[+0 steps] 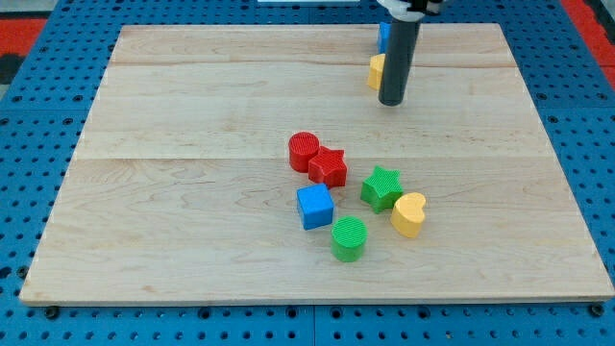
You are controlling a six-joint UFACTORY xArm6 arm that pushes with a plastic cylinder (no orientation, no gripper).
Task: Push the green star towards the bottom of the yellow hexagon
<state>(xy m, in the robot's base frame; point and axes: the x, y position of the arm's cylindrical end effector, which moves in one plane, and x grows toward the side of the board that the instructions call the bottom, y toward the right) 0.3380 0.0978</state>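
Observation:
The green star (pixel 381 187) lies right of the board's middle, touching the yellow heart (pixel 409 214) at its lower right. The yellow hexagon (pixel 376 71) sits near the view's top, mostly hidden behind my rod. My tip (pixel 391 102) rests just below and right of the hexagon, well above the green star.
A red cylinder (pixel 304 150) and a red star (pixel 329 167) touch each other left of the green star. A blue cube (pixel 314 207) and a green cylinder (pixel 349 238) lie below. A blue block (pixel 382 36) peeks out behind the rod, above the hexagon. The wooden board (pixel 173 192) lies on a blue pegboard.

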